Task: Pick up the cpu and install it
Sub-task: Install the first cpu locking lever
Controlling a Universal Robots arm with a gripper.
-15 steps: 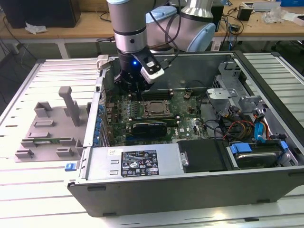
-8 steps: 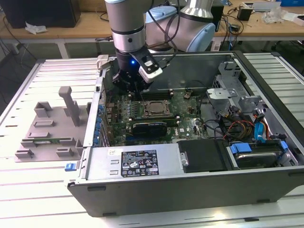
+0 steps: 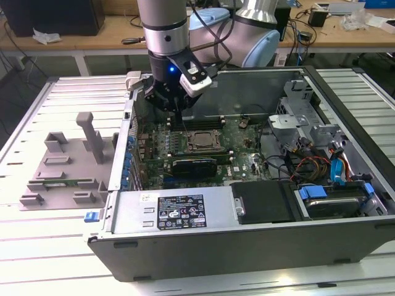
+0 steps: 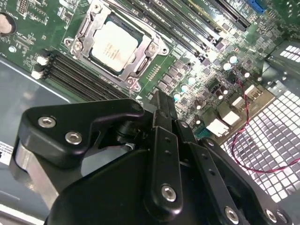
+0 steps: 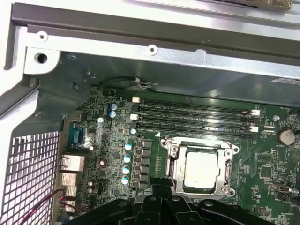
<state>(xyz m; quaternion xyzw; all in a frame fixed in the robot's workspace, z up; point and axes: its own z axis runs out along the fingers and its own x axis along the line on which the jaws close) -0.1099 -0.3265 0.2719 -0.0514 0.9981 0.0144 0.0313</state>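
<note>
The cpu (image 3: 202,140), a square chip with a silver-grey top, lies flat inside the dark socket frame (image 3: 216,147) on the green motherboard (image 3: 244,145) of the open computer case. Both wrist views show it seated in the frame, cpu (image 4: 114,45) and cpu (image 5: 201,168). My gripper (image 3: 181,120) hangs just above the board on the exterior view's left of the socket, apart from the chip. Its black fingers look shut together with nothing between them, as seen at the gripper (image 4: 160,96) and gripper (image 5: 161,188).
The case wall (image 3: 247,231) rings the board. A long black expansion card (image 3: 194,165) lies in front of the socket, memory slots (image 5: 197,117) behind it. Drive bays and cables (image 3: 321,166) fill the exterior view's right. A grey fixture plate (image 3: 62,166) sits outside on the left.
</note>
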